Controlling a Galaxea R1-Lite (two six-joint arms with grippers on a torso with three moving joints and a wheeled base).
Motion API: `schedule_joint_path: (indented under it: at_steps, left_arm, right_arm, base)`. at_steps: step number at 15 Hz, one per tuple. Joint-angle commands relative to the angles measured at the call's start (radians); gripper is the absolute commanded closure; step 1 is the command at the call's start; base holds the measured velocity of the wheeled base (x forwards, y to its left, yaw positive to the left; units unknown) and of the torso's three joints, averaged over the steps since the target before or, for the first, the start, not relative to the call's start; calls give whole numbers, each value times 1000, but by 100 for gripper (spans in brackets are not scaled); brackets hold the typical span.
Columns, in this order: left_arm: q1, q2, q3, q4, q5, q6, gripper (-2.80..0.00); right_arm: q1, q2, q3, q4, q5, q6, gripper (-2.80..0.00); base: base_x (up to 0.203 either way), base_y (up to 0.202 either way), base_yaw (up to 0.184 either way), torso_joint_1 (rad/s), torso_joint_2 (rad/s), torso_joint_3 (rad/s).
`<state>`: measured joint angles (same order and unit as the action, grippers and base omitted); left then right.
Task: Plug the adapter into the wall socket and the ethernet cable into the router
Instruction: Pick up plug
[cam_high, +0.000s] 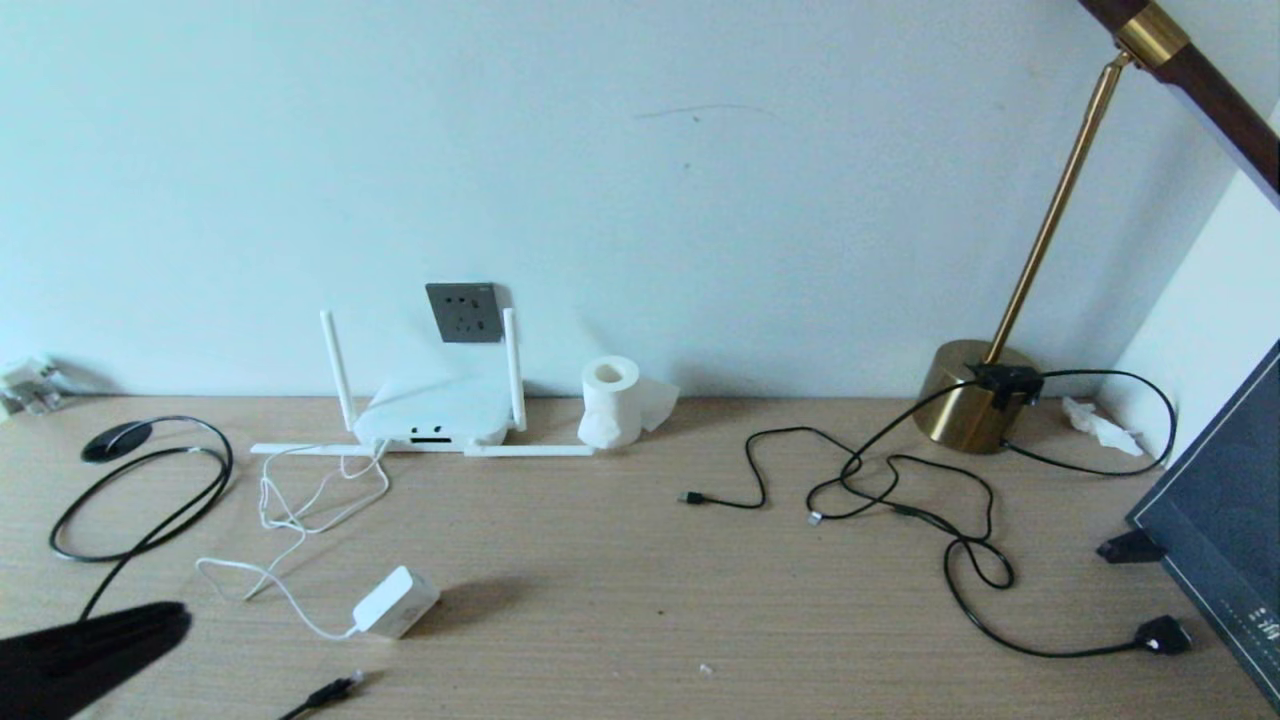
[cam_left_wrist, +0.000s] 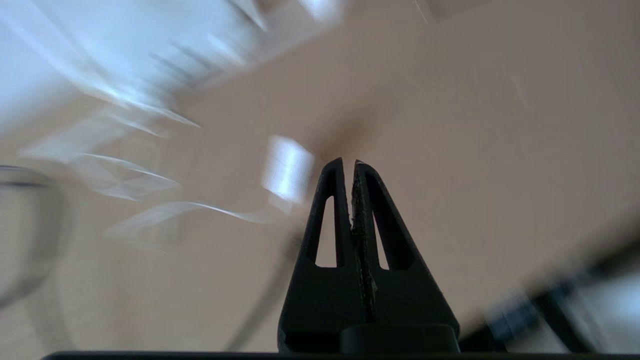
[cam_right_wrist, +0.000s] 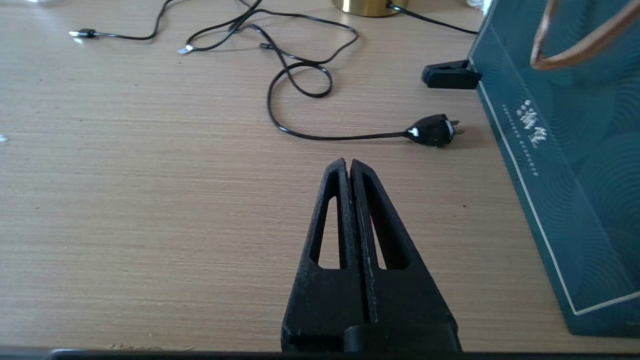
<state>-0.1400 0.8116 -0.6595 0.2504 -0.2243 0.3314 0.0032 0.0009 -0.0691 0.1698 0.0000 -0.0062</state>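
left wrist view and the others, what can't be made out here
- Left wrist view: desk scene smeared by blur; the white patch beyond the shut left end effector can't be identified.
- Head view: ethernet cable cut off by the bottom edge; router ports too small.

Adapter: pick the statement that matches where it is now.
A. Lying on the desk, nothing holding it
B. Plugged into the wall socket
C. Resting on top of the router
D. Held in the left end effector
A: the adapter lies on the desk in front of the router, far below the wall socket; the shut left end effector holds nothing.
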Motion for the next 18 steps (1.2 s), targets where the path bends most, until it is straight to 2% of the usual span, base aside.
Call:
schedule_joint_path:
  at_steps: [1, 3, 4, 8, 10, 12, 13, 18]
  left_arm:
    - [-13, 237, -43, 82, -38, 46, 0]
    - [-12, 367, -61, 149, -76, 144, 0]
    - [-1, 429, -71, 163, -86, 203, -280]
    - [79, 626, -135, 164, -122, 423, -280]
    - [143, 714, -148, 65, -127, 541, -280]
    - [203, 764, -153, -5, -128, 710, -280]
    - [211, 781, -158, 0, -130, 738, -280]
    - [177, 834, -193, 26, -146, 749, -280]
  right_arm:
    - [0, 1, 0, 1, 0, -1, 0]
    - [0, 1, 0, 1, 0, 0, 0]
    - [0, 1, 0, 1, 0, 0, 0]
    - [0, 1, 0, 1, 0, -1, 0]
    - [-1, 1, 0, 1, 0, 0, 0]
    - [-1, 1, 0, 1, 0, 0, 0]
    - [0, 1, 0, 1, 0, 0, 0]
    - [0, 1, 0, 1, 0, 0, 0]
  base:
    - [0, 0, 0, 0, 0, 0]
    - [0, 0, 0, 0, 0, 0]
    - [0, 0, 0, 0, 0, 0]
    - [0, 0, 0, 0, 0, 0]
    - [0, 0, 0, 0, 0, 0]
    - [0, 0, 0, 0, 0, 0]
    - [0, 0, 0, 0, 0, 0]
    - [0, 0, 0, 0, 0, 0]
